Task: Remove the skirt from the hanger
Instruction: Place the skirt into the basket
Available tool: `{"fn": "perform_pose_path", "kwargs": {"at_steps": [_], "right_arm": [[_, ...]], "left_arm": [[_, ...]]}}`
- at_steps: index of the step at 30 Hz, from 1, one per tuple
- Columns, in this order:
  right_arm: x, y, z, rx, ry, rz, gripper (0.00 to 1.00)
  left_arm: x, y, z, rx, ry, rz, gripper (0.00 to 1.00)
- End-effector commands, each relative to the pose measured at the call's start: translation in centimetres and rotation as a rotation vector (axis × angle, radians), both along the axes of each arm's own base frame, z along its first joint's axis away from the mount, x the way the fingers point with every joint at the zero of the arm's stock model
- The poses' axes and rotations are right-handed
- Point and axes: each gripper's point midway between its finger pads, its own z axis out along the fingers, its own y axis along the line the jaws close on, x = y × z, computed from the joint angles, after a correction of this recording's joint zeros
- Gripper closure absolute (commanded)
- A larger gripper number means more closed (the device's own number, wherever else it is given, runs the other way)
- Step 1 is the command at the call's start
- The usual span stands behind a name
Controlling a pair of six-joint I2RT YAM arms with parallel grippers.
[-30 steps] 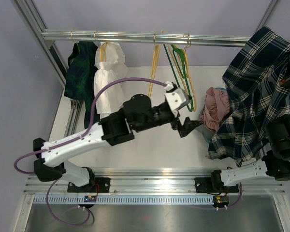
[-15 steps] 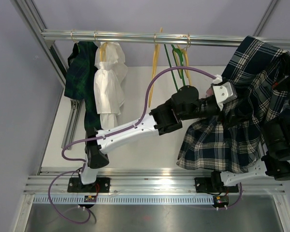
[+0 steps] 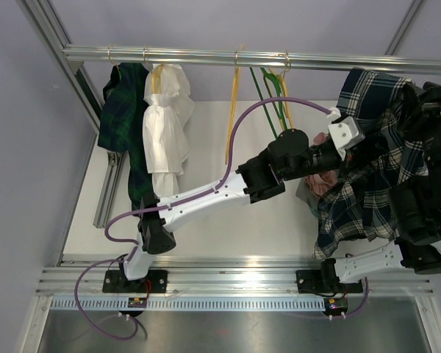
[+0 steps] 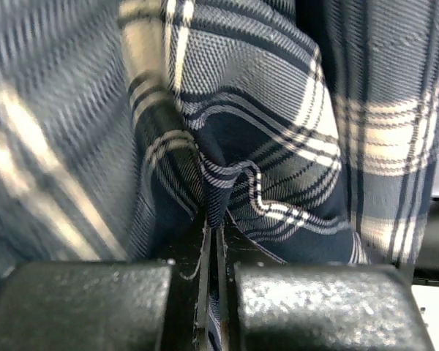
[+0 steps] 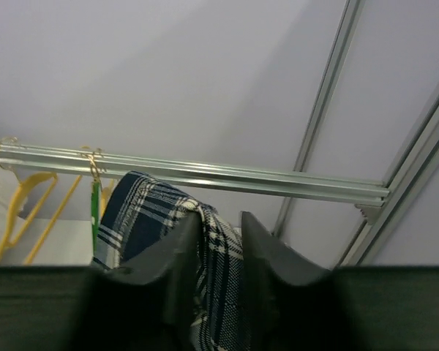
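The dark blue and white plaid skirt (image 3: 367, 187) hangs bunched at the right, draped over my right arm (image 3: 426, 176). Whatever hanger it is on is hidden under the cloth. My left arm stretches across to it, and my left gripper (image 4: 212, 219) is shut on a fold of the skirt (image 4: 278, 146), the jaws pressed together with cloth pinched between them. My right gripper (image 5: 218, 227) points up toward the rail with its jaws a little apart. A strip of the skirt (image 5: 143, 212) lies over its left finger and down through the gap.
A metal rail (image 3: 206, 56) runs across the back. On it hang a green tartan garment (image 3: 121, 110), a white garment (image 3: 165, 121), a bare yellow hanger (image 3: 235, 103) and a green hanger (image 3: 273, 92). A pink cloth (image 3: 323, 180) shows beside the skirt.
My left arm swung right into the skirt and its gripper went from open to shut on the cloth. The right jaws came apart. The skirt bunched up and drew to the right.
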Motion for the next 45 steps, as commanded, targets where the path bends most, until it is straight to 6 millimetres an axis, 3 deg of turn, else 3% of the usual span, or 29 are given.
{"fn": "perform_pose_path", "kwargs": {"at_steps": [1,2,3,7,10,16,17,18,19,21,22,24,26,27,28,29,30,31,33,34,36,38,39,40,42,45], "right_arm": [[-0.2,-1.9,-0.7,-0.547,0.079,-0.084,0.59],[-0.2,-1.3,-1.3,-0.574,0.087,-0.08,0.51],[-0.2,-1.4,-1.7,-0.59,0.101,-0.075,0.35],[-0.2,0.0,-2.5,-0.615,0.135,-0.056,0.11],[-0.2,0.5,-2.0,-0.615,0.132,-0.056,0.0],[-0.2,0.3,0.3,-0.533,0.111,-0.055,0.0],[-0.2,-1.2,1.1,-0.474,0.113,-0.051,0.0],[-0.1,-0.2,1.6,-0.448,0.11,-0.044,0.0],[-0.1,-1.8,2.4,-0.367,0.11,-0.033,0.01],[-0.1,0.0,3.5,-0.384,0.093,-0.017,0.01],[0.0,-0.5,4.1,-0.364,0.084,-0.01,0.0],[0.0,1.8,4.6,-0.412,0.048,0.006,0.0],[0.0,3.6,4.8,-0.455,0.022,0.029,0.01],[0.0,5.4,4.9,-0.465,0.012,0.04,0.01],[-0.1,4.8,5.8,-0.369,-0.013,0.066,0.01],[-0.3,5.8,6.2,-0.39,-0.03,0.103,0.01],[-0.5,8.3,6.9,-0.369,-0.075,0.147,0.0],[-0.6,7.5,7.7,-0.316,-0.101,0.166,0.0],[-1.1,9.8,8.5,-0.302,-0.176,0.24,0.0],[-1.5,12.1,8.1,-0.35,-0.196,0.267,0.0],[-1.9,14.2,8.1,-0.345,-0.23,0.317,0.0],[-2.1,14.7,8.3,-0.287,-0.233,0.37,0.0],[-2.6,17.2,7.8,-0.241,-0.221,0.429,0.0],[-2.6,16.9,7.8,-0.209,-0.214,0.446,0.01],[-2.7,18.3,6.7,-0.251,-0.192,0.463,0.01],[-1.7,17.3,7.2,-0.203,-0.182,0.39,0.01]], "left_arm": [[1.6,4.0,8.5,-0.221,-0.003,0.077,1.0],[1.8,4.3,8.9,-0.229,-0.003,0.082,1.0],[2.2,5.1,9.7,-0.244,-0.005,0.09,1.0],[2.0,6.8,11.8,-0.289,-0.044,0.082,1.0],[1.1,8.0,13.7,-0.331,-0.077,0.062,1.0],[-0.4,9.3,15.4,-0.36,-0.095,0.009,1.0],[-0.3,9.4,15.5,-0.364,-0.096,0.008,1.0],[-0.4,9.4,15.6,-0.367,-0.097,0.007,1.0],[-0.3,9.4,15.5,-0.366,-0.096,0.006,1.0],[-0.7,9.7,15.8,-0.371,-0.096,-0.013,1.0],[-0.8,9.6,15.5,-0.363,-0.095,-0.021,1.0],[-1.6,10.1,15.7,-0.358,-0.108,-0.046,1.0],[-1.8,9.9,14.5,-0.325,-0.107,-0.059,1.0],[-2.2,10.9,15.1,-0.331,-0.115,-0.06,1.0],[-2.1,11.1,14.7,-0.317,-0.124,-0.05,1.0],[-1.8,10.9,13.5,-0.287,-0.116,-0.039,1.0],[-1.7,11.5,13.6,-0.284,-0.123,-0.028,1.0],[-1.7,11.6,13.4,-0.277,-0.121,-0.026,1.0],[-1.1,11.7,12.7,-0.255,-0.114,-0.02,1.0],[-1.0,11.6,12.5,-0.252,-0.114,-0.02,1.0],[-0.9,11.4,12.5,-0.249,-0.124,-0.026,1.0],[-0.7,10.8,12.2,-0.241,-0.128,-0.032,1.0],[-0.6,10.9,12.4,-0.247,-0.128,-0.031,1.0],[-0.6,10.7,12.2,-0.244,-0.131,-0.037,1.0],[-0.7,10.6,12.1,-0.243,-0.132,-0.042,1.0],[-0.9,10.7,11.9,-0.247,-0.138,-0.053,1.0]]}}
